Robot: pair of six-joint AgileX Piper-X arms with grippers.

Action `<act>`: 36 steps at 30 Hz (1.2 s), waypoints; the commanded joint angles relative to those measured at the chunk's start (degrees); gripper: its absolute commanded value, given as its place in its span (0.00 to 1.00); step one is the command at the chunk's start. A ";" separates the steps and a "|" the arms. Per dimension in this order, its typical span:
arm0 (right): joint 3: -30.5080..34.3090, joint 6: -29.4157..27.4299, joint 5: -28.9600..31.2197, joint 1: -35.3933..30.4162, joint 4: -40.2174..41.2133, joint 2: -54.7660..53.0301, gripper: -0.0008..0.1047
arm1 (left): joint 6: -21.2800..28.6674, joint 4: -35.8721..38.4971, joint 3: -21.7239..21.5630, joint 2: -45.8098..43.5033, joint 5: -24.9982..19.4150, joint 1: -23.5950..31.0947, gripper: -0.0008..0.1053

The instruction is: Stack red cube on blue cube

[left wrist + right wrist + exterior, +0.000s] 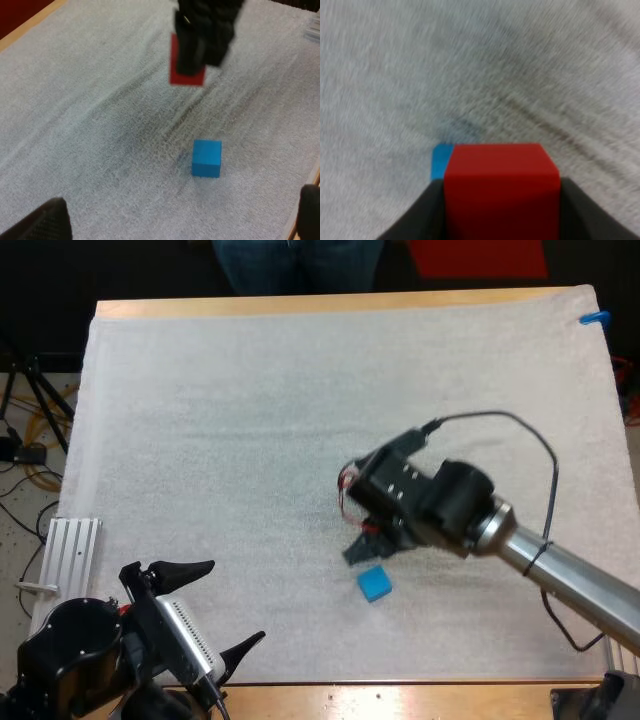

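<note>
Right hand (362,540), frame centre, grips the one red cube (502,190) between both fingers over the white mat (250,420). The one blue cube (375,584) lies just below it in frame, with bare mat around it. Left hand (232,602), lower left, is spread wide. A person's legs (300,265) stand beyond the surface (300,306).

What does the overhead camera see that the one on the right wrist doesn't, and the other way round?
High view adds: the open left gripper at the near side, the right forearm, a person's legs beyond the table. Right wrist view adds: the red cube up close, clamped in the right gripper. Shared: the blue cube and white mat.
</note>
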 commanded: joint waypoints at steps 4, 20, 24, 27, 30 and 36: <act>4.54 2.99 0.02 2.39 -3.55 -0.55 0.21 | 0.42 -0.11 -0.28 0.25 -0.40 -0.37 0.83; 10.91 5.33 -4.19 3.72 -11.60 3.45 0.21 | 0.42 -0.11 -0.28 0.25 -0.40 -0.37 0.83; 10.91 5.78 -5.61 3.72 -11.60 5.08 0.21 | 0.42 -0.11 -0.28 0.25 -0.40 -0.37 0.83; 10.91 6.55 -5.86 3.72 -11.60 6.08 0.21 | 0.42 -0.11 -0.28 0.25 -0.40 -0.37 0.83; 11.89 6.75 -5.98 3.72 -13.32 6.12 0.21 | 0.42 -0.11 -0.28 0.25 -0.40 -0.37 0.83; 15.41 9.02 -5.98 3.72 -15.45 6.12 0.21 | 0.42 -0.11 -0.28 0.25 -0.40 -0.37 0.83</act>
